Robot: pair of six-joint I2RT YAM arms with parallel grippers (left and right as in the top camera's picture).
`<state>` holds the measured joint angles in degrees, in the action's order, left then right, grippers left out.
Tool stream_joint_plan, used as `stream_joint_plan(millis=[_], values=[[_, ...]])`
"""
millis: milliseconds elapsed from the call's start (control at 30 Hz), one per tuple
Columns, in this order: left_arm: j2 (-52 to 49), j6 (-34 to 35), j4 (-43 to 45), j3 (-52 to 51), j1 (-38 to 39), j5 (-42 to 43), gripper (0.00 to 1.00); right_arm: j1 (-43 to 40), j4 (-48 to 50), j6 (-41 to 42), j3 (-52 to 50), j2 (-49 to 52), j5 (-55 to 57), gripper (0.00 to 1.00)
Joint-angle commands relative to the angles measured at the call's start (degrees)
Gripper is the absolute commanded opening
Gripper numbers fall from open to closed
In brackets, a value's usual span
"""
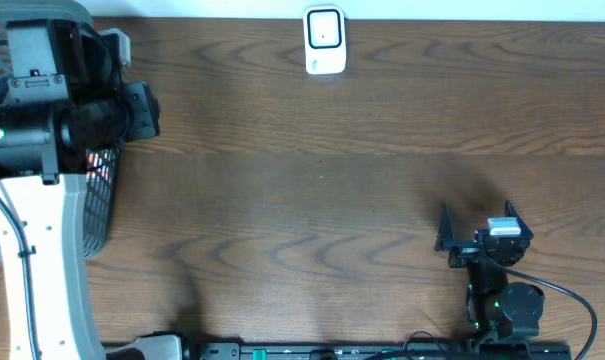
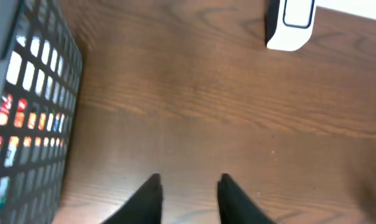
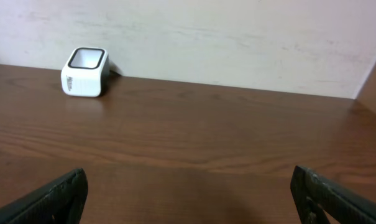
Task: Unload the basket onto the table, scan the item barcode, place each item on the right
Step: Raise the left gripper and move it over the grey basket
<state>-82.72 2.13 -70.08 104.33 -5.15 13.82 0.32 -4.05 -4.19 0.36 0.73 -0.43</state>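
The wooden table (image 1: 332, 200) has a mesh basket (image 1: 102, 200) at its left edge holding a blurred red-printed item (image 2: 7, 134). A white scanner (image 1: 324, 40) stands at the far edge. The left gripper (image 2: 189, 180) has its fingers narrowly apart and empty, and the right gripper (image 3: 189, 175) is spread wide.

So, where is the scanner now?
In the overhead view the scanner stands at the far edge of the table, near the middle, right of the basket.

Mock shop checkout, test-rig look: white countertop scanner (image 1: 324, 40) top centre, wire basket (image 1: 100, 215) at left edge with coloured packaging showing through mesh, wood-grain bench (image 1: 332, 180), plain pale wall (image 3: 237, 37) behind.
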Motion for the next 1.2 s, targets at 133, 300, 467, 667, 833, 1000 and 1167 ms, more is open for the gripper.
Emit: stream_joint_plan(millis=[133,300,467,667,833,1000,1167], values=[[6.9,11.0,4.8,1.2,-0.3,-11.5,0.08,0.2,-0.2,-0.6,0.0,-0.1,-0.3,0.99],[11.1,16.2,8.6,1.7,-0.3,-23.0,0.07,0.2,-0.2,-0.6,-0.1,-0.1,-0.3,0.99],[13.4,16.2,14.8,2.8,-0.3,-35.1,0.07,0.2,-0.3,-0.6,0.0,-0.1,-0.3,0.99],[14.7,16.0,22.9,2.8,-0.3,-52.7,0.07,0.2,-0.2,-0.6,0.0,-0.1,-0.3,0.99],[14.2,10.7,27.8,2.8,-0.3,-65.1,0.07,0.2,-0.2,-0.6,0.0,-0.1,-0.3,0.99],[12.8,9.6,28.6,2.8,-0.3,-67.3,0.07,0.2,-0.3,-0.6,-0.1,-0.1,-0.3,0.99],[9.6,5.4,27.8,2.8,-0.3,-62.9,0.07,0.2,-0.2,-0.6,0.0,-0.1,-0.3,0.99]])
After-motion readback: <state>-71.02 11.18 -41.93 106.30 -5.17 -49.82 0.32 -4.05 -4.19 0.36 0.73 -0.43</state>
